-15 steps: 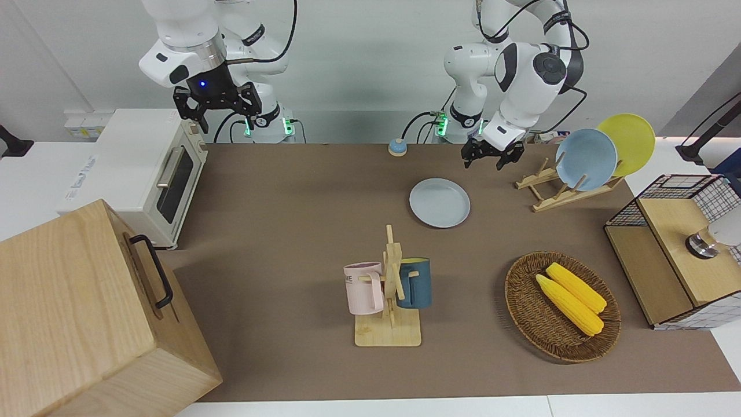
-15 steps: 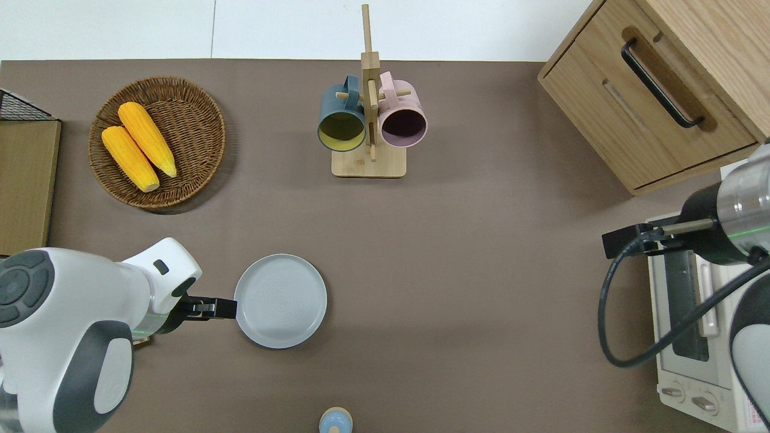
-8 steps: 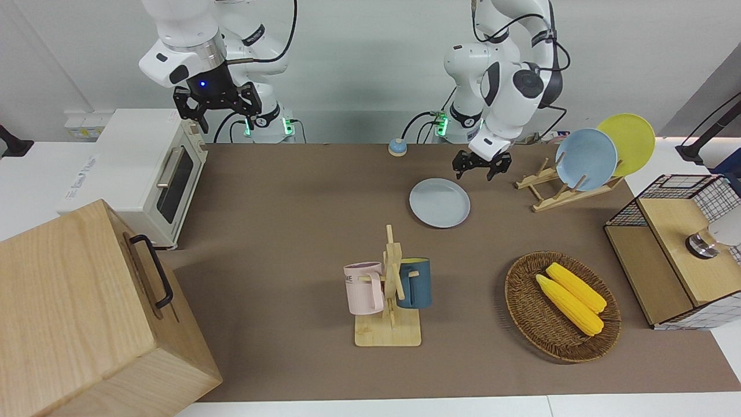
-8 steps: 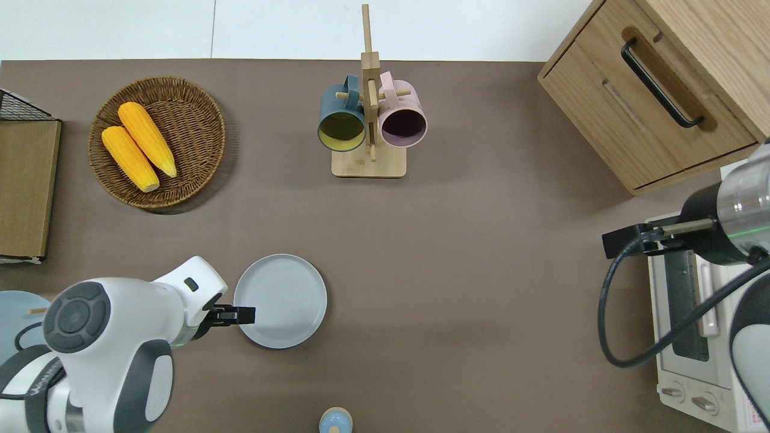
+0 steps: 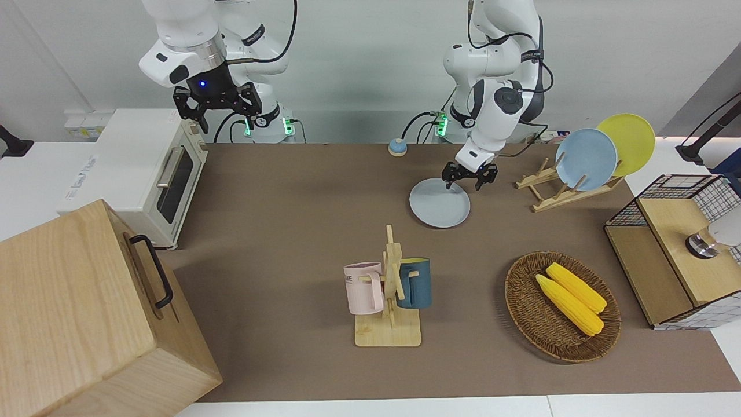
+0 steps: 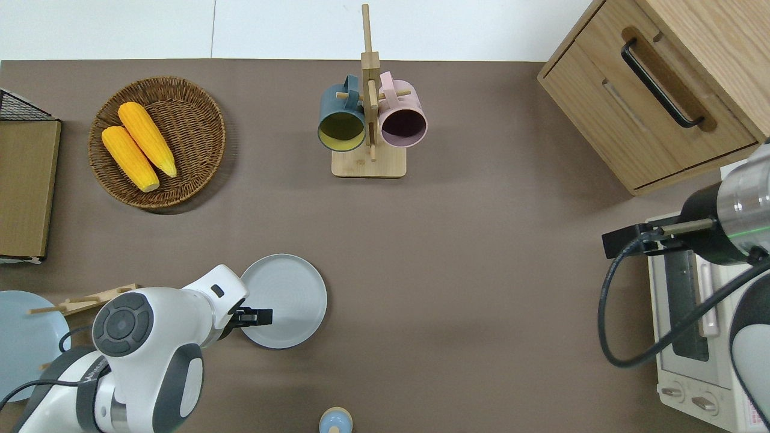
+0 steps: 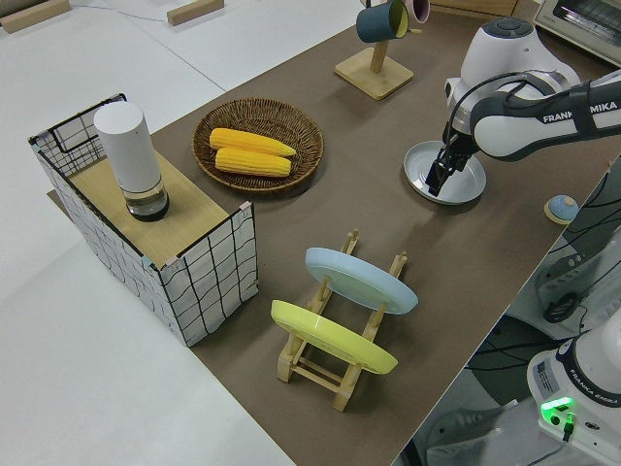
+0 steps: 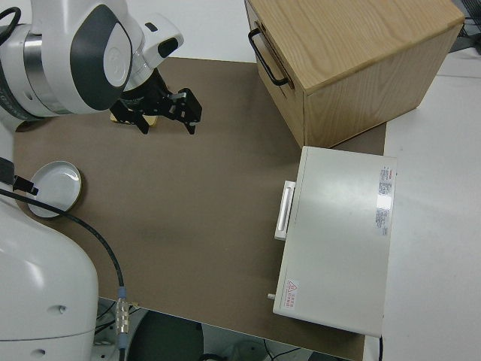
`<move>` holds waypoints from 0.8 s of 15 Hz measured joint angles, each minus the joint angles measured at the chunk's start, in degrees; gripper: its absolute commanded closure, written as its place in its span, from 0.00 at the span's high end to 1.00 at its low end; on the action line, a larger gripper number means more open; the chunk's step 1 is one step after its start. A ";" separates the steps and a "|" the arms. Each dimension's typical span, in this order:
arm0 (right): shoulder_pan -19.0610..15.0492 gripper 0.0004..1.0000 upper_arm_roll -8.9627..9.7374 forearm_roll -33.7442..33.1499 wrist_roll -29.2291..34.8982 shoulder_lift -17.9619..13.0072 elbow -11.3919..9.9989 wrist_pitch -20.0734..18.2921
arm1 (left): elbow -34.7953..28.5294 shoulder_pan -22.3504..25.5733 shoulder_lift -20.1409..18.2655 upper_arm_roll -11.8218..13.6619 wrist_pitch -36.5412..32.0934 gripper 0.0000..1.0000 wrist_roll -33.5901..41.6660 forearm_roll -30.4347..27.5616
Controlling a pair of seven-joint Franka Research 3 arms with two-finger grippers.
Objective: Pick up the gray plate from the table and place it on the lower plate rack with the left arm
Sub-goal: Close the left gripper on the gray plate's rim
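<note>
Reaching down over the gray plate [image 5: 439, 203], the left gripper [image 5: 465, 176] hangs low above the plate's rim on the side nearer to the robots, a little right of centre in the front view. Its fingers are spread apart and hold nothing. The plate lies flat on the brown table [image 5: 289, 231], in the lower left part of the overhead view, so I judge that the task is only at its beginning: the approach is almost finished, but the grasp, the lift and the placing are all left to do.

The plate rack [image 5: 556, 194] stands toward the left arm's end of the table, at the right of the front view. It already carries a blue plate [image 5: 586, 158] and a yellow plate [image 5: 628, 142]; the slots nearer to the gray plate look free. The right arm is parked, and its gripper [image 5: 215, 104] also shows spread fingers.

Some things are hard to make out. In the overhead view the white body of the left arm [image 6: 144, 337] covers most of the rack, and only a few pegs show. From the side view I cannot tell if one finger already touches the plate's rim or stays just above it. Which free slot will fit best is also not clear.
</note>
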 measured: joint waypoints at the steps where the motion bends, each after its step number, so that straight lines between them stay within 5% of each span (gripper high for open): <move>1: 0.00 0.99 0.00 0.00 0.00 0.00 0.00 0.00 | -0.09 -0.01 0.80 0.00 0.82 1.00 0.00 0.00; 12: 0.00 0.99 0.00 0.00 0.00 0.00 0.00 0.00 | -0.55 -0.02 4.68 0.04 5.31 0.98 -0.33 0.00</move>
